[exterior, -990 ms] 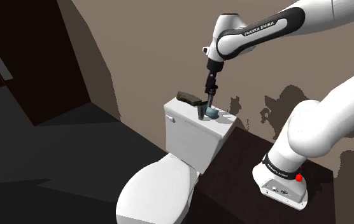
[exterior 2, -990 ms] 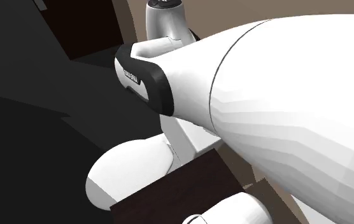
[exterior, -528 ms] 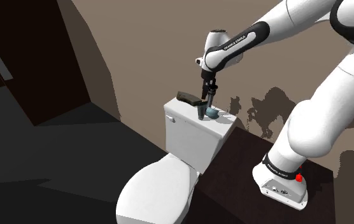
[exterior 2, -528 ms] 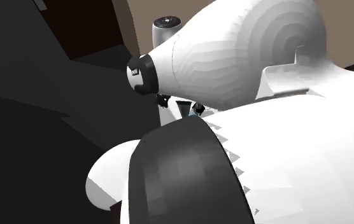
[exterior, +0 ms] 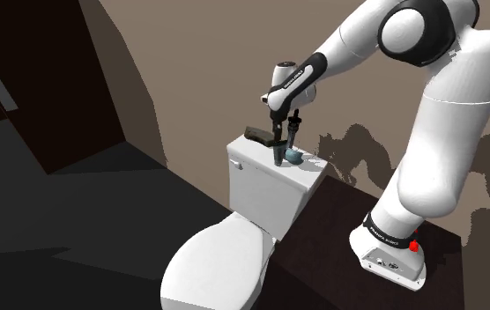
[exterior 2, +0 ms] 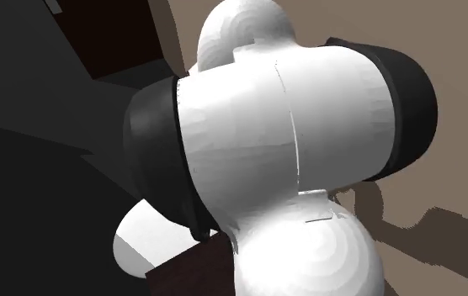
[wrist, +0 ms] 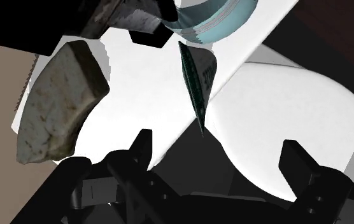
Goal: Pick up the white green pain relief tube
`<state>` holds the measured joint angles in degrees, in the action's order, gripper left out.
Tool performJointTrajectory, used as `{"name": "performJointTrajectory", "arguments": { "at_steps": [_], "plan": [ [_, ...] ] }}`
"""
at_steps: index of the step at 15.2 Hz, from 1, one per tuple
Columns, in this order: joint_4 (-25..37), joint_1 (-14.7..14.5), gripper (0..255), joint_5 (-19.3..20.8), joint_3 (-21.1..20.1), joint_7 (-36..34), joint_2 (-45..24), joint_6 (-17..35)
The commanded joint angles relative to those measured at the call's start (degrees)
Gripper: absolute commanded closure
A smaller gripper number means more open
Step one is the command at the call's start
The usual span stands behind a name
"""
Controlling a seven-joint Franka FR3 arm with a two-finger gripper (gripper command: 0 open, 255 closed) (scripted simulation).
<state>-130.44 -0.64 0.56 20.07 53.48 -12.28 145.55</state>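
Observation:
The pain relief tube (wrist: 197,81) stands on its cap on the white toilet tank lid (wrist: 128,121); it is a thin wedge, white on one face and dark green along its edge. In the shoulder view the tube (exterior: 278,156) looks dark, near the lid's front edge. My gripper (exterior: 285,141) hangs just above it, pointing down. In the wrist view my gripper (wrist: 217,156) is open, its black fingers (wrist: 141,147) wide apart. The tube's crimped end lies between them without touching either.
A rough brown-grey stone-like block (wrist: 58,108) and a teal bowl (wrist: 217,22) flank the tube on the lid; they are the block (exterior: 259,134) and bowl (exterior: 295,157) in the shoulder view. The toilet bowl (exterior: 217,260) lies below, a dark door (exterior: 23,88) to the left. My arm (exterior 2: 274,160) blocks the second exterior view.
The arm's upper links have swung upright and the hand has dropped and shifted a little to the shoulder view's left, closer over the tube. The objects on the lid have not moved.

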Motion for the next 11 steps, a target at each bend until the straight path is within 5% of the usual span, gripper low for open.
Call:
{"name": "performJointTrajectory", "arguments": {
  "at_steps": [1, 10, 11],
  "plan": [
    [2.46, 1.02, 0, -1.15, -0.62, 3.11, -4.38, 1.77],
    [2.45, 2.26, 0, -3.42, -2.18, 4.33, -9.47, 6.72],
    [2.37, 2.2, 255, -3.38, -2.16, 4.26, -9.4, 6.73]
  ]
}}
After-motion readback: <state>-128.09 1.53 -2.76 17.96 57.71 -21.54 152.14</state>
